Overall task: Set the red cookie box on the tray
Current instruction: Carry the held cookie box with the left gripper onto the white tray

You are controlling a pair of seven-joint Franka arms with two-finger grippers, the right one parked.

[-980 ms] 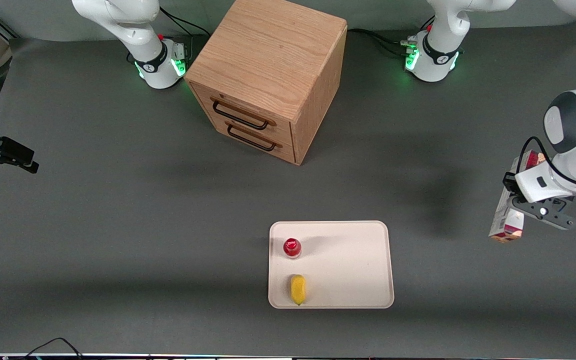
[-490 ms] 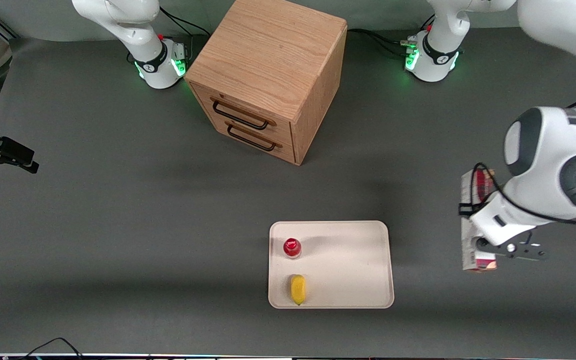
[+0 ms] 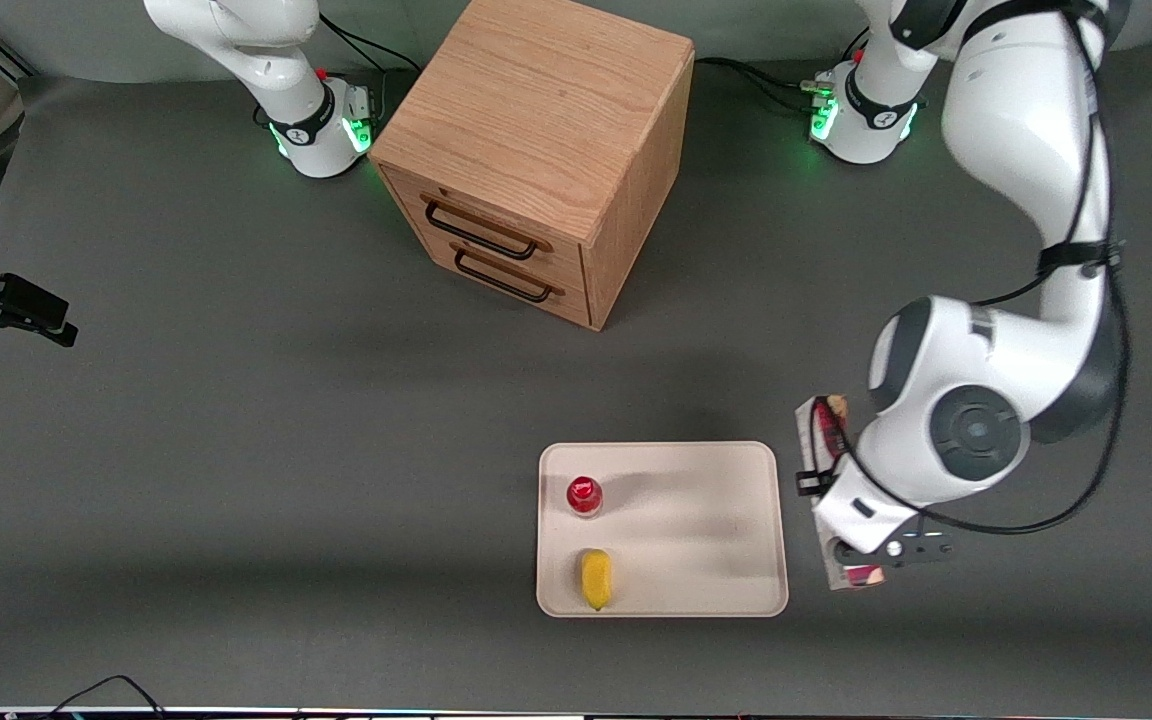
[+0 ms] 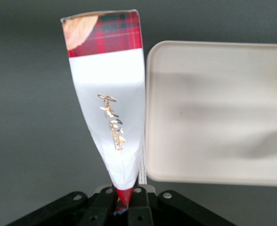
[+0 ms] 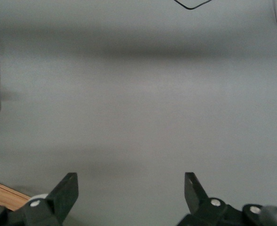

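My left gripper [image 3: 854,550] is shut on the red cookie box [image 3: 820,430], a long slim carton, dark red tartan with a white section. It holds the box in the air just beside the tray's [image 3: 716,520] edge toward the working arm's end, mostly hidden under the wrist in the front view. In the left wrist view the box [image 4: 109,99] sticks out from the gripper [image 4: 125,207] with the cream-white tray [image 4: 214,113] right next to it.
On the tray stand a small red-capped bottle [image 3: 584,494] and a yellow banana-like item [image 3: 595,578], both toward the parked arm's side of it. A wooden drawer cabinet [image 3: 534,150] stands farther from the front camera.
The left arm has carried the cookie box from the working arm's end of the table toward the tray and nearer to the front camera. It now hangs beside the tray's edge.
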